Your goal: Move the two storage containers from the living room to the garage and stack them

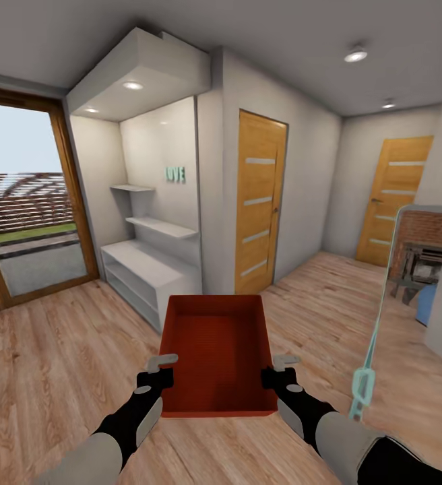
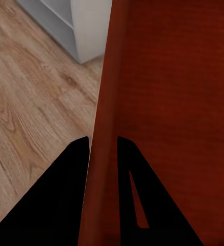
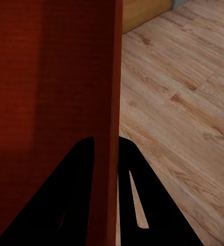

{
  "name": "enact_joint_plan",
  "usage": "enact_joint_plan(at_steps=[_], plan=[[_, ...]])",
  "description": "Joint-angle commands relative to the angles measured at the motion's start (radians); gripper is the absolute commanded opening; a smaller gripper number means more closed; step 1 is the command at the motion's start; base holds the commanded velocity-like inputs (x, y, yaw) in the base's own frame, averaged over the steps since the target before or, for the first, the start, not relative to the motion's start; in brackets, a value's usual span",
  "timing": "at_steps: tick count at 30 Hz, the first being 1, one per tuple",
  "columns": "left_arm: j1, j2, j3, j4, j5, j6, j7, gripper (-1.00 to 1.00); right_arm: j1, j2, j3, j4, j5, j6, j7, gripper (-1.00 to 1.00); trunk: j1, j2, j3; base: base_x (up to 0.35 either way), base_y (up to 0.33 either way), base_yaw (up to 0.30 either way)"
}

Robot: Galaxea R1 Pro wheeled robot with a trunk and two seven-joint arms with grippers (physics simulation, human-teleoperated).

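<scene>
- One storage container (image 1: 219, 353), orange-red and empty, is held in the air in front of the robot, above the light wood-plank floor (image 1: 59, 350), with its open side up.
- The left end effector (image 1: 159, 374) pinches the left wall of the container; in the left wrist view its two dark fingers (image 2: 60, 189) stand on either side of the thin red wall (image 2: 104, 154).
- The right end effector (image 1: 280, 372) pinches the right wall in the same way, with one finger (image 3: 70, 189) inside and the other outside the wall (image 3: 107, 154).
- The robot is in a room with a white shelf unit (image 1: 150, 269), a glass door (image 1: 25, 209) with a wood frame and two closed wooden doors (image 1: 260, 202). This looks like the house interior, not the garage.
- My judgement: the task is in its early part. One container is picked up and is being carried, but nothing is placed yet.
- What is left, as I judge it: to bring this container to the garage, set it on the concrete floor there, then fetch the second one and stack it on top.
</scene>
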Motion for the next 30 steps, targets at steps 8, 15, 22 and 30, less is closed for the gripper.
enact_joint_plan(at_steps=[8, 15, 22, 30], plan=[[0.001, 0.000, -0.014, -0.001, -0.002, 0.001, 0.045, -1.00, -0.001, 0.009, -0.065, -0.008, -0.016, -0.008, -0.012, -1.00, 0.001, -0.001, 0.000, 0.322, 0.000, 0.000], [0.001, -0.001, -0.014, -0.001, -0.002, 0.002, 0.045, -1.00, -0.001, 0.010, -0.065, -0.009, -0.016, -0.008, -0.012, -1.00, 0.001, -0.001, 0.000, 0.322, 0.000, 0.000], [0.001, -0.002, -0.014, -0.001, -0.002, 0.001, 0.045, -1.00, -0.001, 0.009, -0.065, -0.009, -0.016, -0.008, -0.012, -1.00, 0.001, -0.001, 0.000, 0.322, 0.000, 0.000], [0.001, -0.002, -0.014, -0.001, -0.002, 0.001, 0.045, -1.00, -0.001, 0.009, -0.065, -0.009, -0.017, -0.008, -0.012, -1.00, 0.001, -0.001, 0.000, 0.322, 0.000, 0.000]])
